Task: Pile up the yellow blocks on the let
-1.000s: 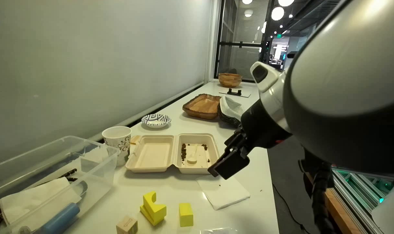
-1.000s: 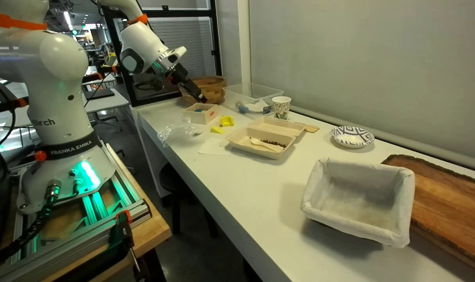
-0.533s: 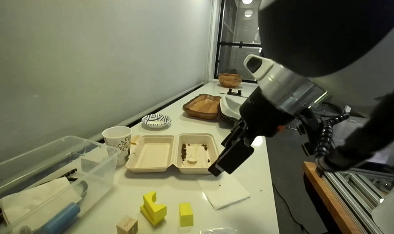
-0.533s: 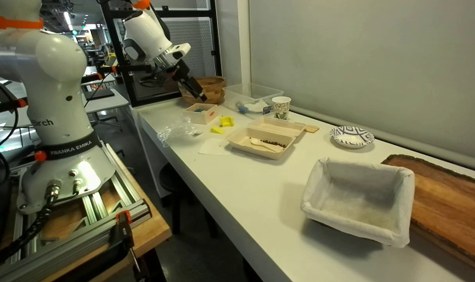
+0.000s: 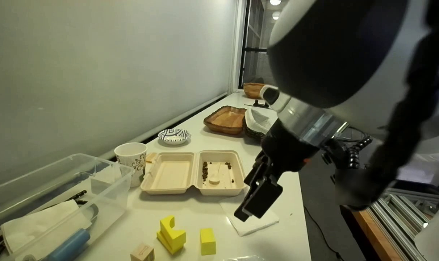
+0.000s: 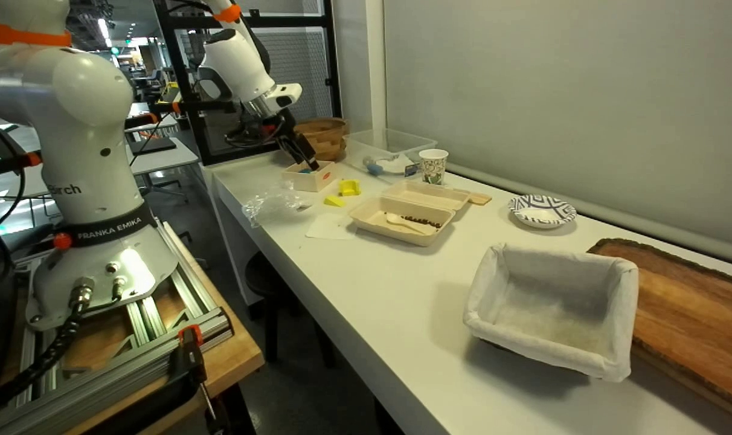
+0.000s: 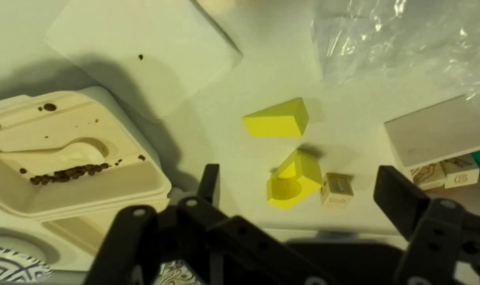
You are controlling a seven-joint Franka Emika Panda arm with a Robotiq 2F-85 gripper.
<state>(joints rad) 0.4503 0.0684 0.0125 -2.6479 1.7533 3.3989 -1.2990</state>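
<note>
A yellow wedge block (image 7: 275,126) lies on the table; it also shows in both exterior views (image 5: 207,242) (image 6: 334,200). Beside it is a yellow block with a curved notch (image 7: 309,172), also in both exterior views (image 5: 176,237) (image 6: 349,187). The notched block seems to rest on another flat yellow piece (image 5: 164,242); I cannot tell this surely. My gripper (image 7: 299,169) is open and empty. In the wrist view the notched block shows between its fingers, lower down. In both exterior views the gripper (image 5: 242,216) (image 6: 313,167) hangs above the table, apart from the blocks.
A pale tan cube (image 7: 337,190) stands close beside the notched block. A wooden box (image 6: 305,180) with cubes, crinkled clear plastic (image 7: 398,43), a napkin (image 7: 145,47), an open takeaway tray (image 5: 195,174), a paper cup (image 5: 130,154) and a clear bin (image 5: 107,214) lie around.
The arm has swung and its wrist has turned. My gripper rose slightly, then came down lower over the table. The blocks have not moved.
</note>
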